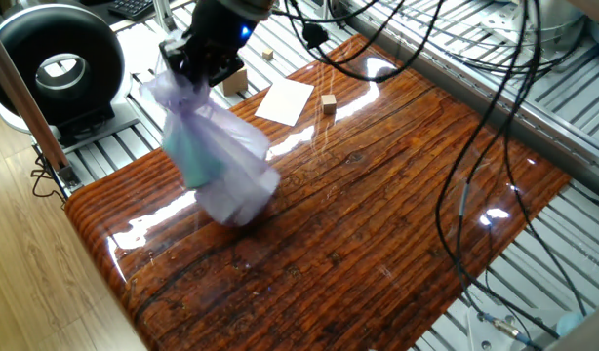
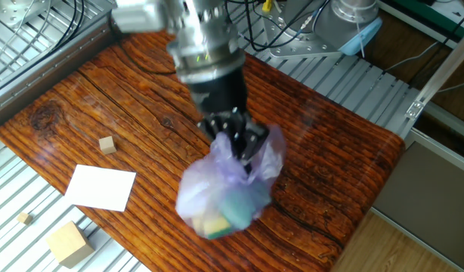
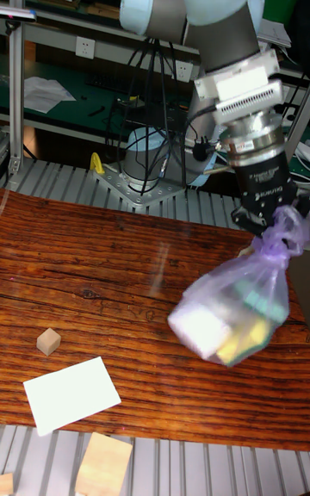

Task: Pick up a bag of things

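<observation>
The gripper [image 3: 274,225] is clamped on the twisted neck of the bag of things [image 3: 231,313]. Bag hangs obliquely, neck uppermost, translucent lilac, teal, yellow and white contents visible.

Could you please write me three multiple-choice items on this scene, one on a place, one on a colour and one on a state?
1. Where does the white paper sheet lie?
A. on the wooden table near its edge
B. inside the bag
C. on the floor

2. What colour is the plastic of the bag of things?
A. black
B. pale lilac
C. bright red

3. How does the claw stand?
A. open above the bag
B. shut on the small wooden cube
C. shut on the bag's twisted top

Answers: 1 A, the sheet rests flat on the table beside the small wooden cube. 2 B, the thin translucent film looks lilac in all views. 3 C, the bag hangs tilted from the claw, its body clear of the tabletop in the tall fixed view.
</observation>
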Available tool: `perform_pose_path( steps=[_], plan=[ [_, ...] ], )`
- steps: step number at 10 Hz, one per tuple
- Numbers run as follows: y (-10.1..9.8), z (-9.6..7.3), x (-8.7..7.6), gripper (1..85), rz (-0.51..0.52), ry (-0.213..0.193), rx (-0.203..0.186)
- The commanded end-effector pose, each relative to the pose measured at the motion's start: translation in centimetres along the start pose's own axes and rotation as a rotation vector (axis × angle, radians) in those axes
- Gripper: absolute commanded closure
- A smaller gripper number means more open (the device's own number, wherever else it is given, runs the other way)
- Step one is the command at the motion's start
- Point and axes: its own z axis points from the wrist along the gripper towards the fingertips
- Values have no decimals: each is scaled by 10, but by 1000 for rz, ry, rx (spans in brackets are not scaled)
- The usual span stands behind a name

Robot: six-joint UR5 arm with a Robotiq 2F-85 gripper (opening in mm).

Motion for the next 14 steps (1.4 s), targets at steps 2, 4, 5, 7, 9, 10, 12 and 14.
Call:
perform_pose_path(
  steps=[2, 4, 5, 7, 9, 10, 12, 14],
  plan=[
    [25, -33, 27, 843, 18, -1, -69],
    [17, -38, 38, 843, -9, 5, -31],
    [19, -40, 42, 843, -5, 6, -34],
    [5, -44, 51, 843, -54, 7, 36],
    [-7, -48, 56, 843, -100, -1, 110],
    [-8, -49, 59, 843, -103, 2, 120],
    [-13, -50, 61, 843, -113, 6, 138],
    [-23, -52, 63, 843, -131, 13, 179]
  ],
)
